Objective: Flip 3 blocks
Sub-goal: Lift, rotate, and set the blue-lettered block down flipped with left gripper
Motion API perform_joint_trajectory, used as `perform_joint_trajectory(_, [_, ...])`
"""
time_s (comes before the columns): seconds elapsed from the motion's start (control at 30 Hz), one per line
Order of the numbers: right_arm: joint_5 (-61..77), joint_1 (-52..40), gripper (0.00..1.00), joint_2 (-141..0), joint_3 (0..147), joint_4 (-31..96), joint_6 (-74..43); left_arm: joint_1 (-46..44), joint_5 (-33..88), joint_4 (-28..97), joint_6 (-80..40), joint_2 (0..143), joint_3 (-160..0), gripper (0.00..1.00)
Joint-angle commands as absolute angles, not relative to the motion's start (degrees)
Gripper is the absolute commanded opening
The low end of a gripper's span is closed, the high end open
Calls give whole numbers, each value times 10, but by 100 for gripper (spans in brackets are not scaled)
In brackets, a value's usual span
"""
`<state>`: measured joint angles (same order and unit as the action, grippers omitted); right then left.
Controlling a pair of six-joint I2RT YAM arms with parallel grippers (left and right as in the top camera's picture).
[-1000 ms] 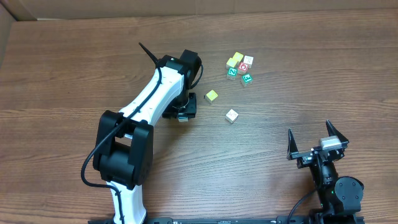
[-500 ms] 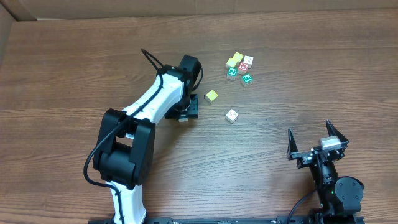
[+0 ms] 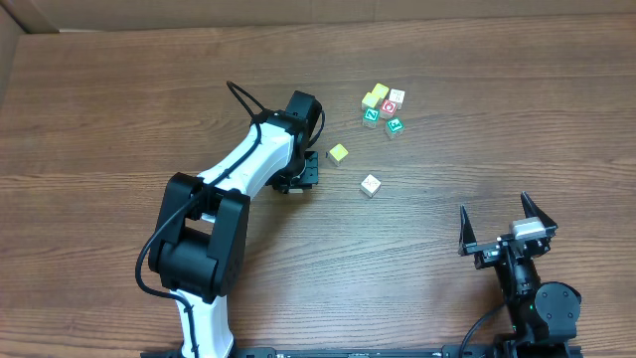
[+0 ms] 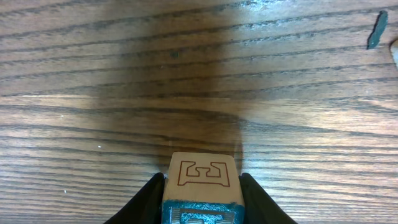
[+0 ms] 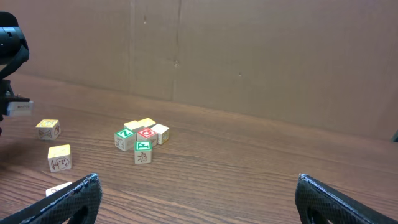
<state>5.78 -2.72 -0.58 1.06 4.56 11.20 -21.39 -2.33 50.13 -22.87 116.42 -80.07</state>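
Matt, grainy wooden table (image 4: 93,74) — the block (image 4: 202,177) looks like smooth pale wood with one blue-painted face.

The left arm (image 3: 238,164) reaches from the near edge of the surface (image 3: 119,109) toward its middle, bent at the elbow, with the wrist pitched down. The left tool (image 4: 202,186) points at the surface, its 2 fingers (image 4: 152,196) pressed against opposite sides of a blue-sided block (image 4: 202,173). The right arm (image 3: 537,303) sits folded at the near right corner. The right tool (image 3: 494,207) faces the far edge, jaws spread wide and gripping nothing.
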Motion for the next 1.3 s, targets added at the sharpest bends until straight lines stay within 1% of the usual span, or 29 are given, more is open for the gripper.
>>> perform_joint_trajectory(0.0, [61, -25, 100, -2, 4, 43, 114, -214, -18, 508, -223, 1165, -798, 29])
perform_joint_trajectory(0.3, [61, -25, 100, -2, 4, 43, 114, -215, 57, 566, -223, 1165, -798, 20])
perform_joint_trajectory(0.4, [61, -25, 100, -2, 4, 43, 114, -215, 77, 587, -223, 1165, -798, 19])
perform_joint_trajectory(0.57, [61, -25, 100, -2, 4, 43, 114, -222, 106, 622, -223, 1165, -798, 21])
perform_joint_trajectory(0.9, [61, -25, 100, -2, 4, 43, 114, -269, 104, 675, -234, 1165, -798, 32])
perform_joint_trajectory(1.03, [61, -25, 100, -2, 4, 43, 114, -285, 83, 693, -256, 1165, -798, 36])
perform_joint_trajectory(1.17, [61, -25, 100, -2, 4, 43, 114, -285, 66, 702, -272, 1164, -802, 35])
perform_joint_trajectory(1.27, [61, -25, 100, -2, 4, 43, 114, -285, 57, 702, -273, 1160, -813, 36])
